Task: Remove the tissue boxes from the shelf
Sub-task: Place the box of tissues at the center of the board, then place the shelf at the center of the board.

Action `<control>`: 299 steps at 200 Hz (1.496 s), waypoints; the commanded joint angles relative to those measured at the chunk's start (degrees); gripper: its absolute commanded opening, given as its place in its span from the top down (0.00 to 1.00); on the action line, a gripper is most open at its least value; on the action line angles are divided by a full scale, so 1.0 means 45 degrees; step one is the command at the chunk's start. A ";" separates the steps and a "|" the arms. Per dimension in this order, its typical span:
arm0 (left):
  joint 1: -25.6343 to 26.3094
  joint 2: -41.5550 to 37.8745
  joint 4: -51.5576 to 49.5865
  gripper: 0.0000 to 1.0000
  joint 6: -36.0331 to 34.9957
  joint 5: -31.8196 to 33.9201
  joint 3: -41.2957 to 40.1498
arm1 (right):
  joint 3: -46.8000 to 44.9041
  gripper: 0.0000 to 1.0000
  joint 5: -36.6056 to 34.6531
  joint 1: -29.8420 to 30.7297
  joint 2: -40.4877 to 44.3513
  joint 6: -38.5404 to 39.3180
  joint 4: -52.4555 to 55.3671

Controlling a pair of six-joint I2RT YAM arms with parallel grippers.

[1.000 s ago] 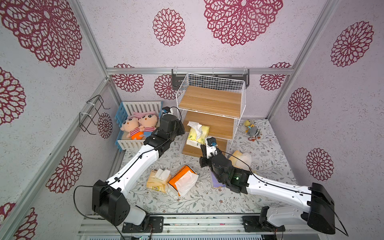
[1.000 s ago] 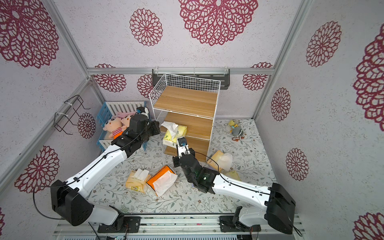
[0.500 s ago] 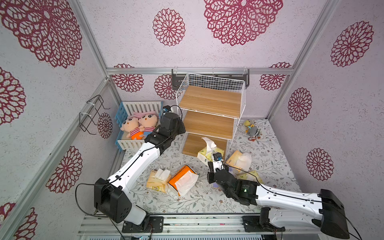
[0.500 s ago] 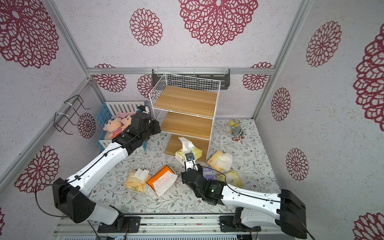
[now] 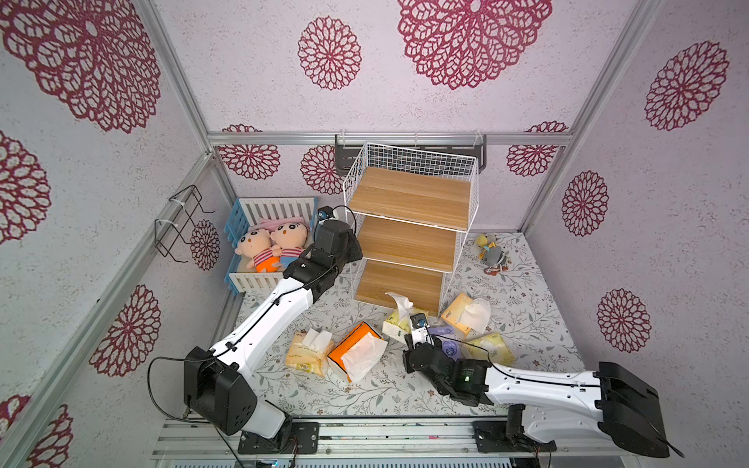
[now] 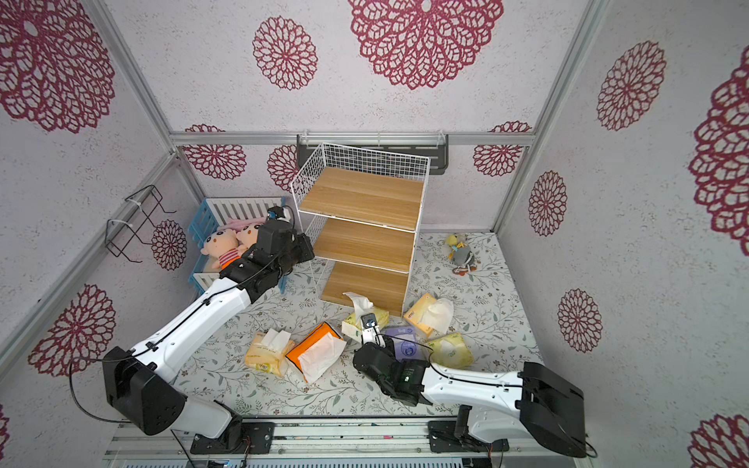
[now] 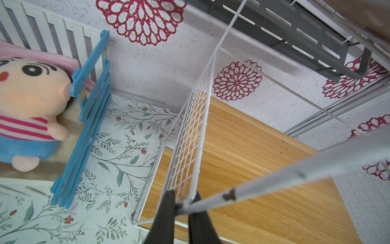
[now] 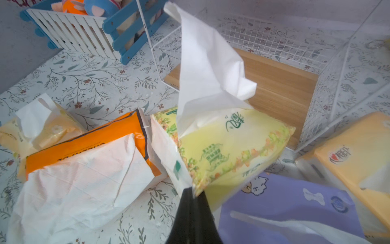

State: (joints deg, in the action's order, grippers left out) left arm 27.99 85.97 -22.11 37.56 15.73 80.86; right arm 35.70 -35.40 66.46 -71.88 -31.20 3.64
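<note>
The shelf (image 5: pixel 409 202) has white wire sides, and all three of its wooden boards are bare. My left gripper (image 7: pixel 184 203) is shut on the wire frame at the shelf's left front corner (image 5: pixel 358 253). My right gripper (image 8: pixel 193 193) is shut on a corner of a yellow-green tissue pack (image 8: pixel 228 143), which has a white tissue sticking up. That pack (image 5: pixel 399 322) is low in front of the bottom board. On the floor lie a pale yellow pack (image 5: pixel 304 352), an orange pack (image 5: pixel 352 352), a purple pack (image 5: pixel 446 342), a pale orange pack (image 5: pixel 462 314) and another yellow-green pack (image 5: pixel 492 346).
A blue-and-white crib (image 5: pixel 275 206) holding two plush dolls (image 5: pixel 269 247) stands left of the shelf, close to my left arm. A small toy duck (image 5: pixel 490 253) lies at the back right. A black wire rack (image 5: pixel 178 227) hangs on the left wall.
My right gripper has pulled the yellow-green pack off the middle board and down in front of the shelf, still above the floor. The left gripper has stayed on the frame.
</note>
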 commanded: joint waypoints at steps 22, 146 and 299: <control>-0.0054 -0.0056 0.0191 0.94 0.1227 0.0002 0.0561 | 0.0643 1.00 0.1985 -0.0901 -0.0441 0.0331 -0.0528; -0.0085 -0.0175 -0.0047 0.93 0.1070 0.0114 0.0475 | 0.2672 0.66 0.3570 -0.4919 0.3082 -0.0408 0.4849; -0.0106 -0.0279 -0.0082 0.91 0.1210 0.0074 0.0039 | 0.5577 0.81 0.7839 -1.0837 -0.2337 0.2986 0.2765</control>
State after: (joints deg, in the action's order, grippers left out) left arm 27.99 86.15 -23.38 37.71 16.43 81.43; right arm 57.49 -0.62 20.40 -79.64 -21.17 21.93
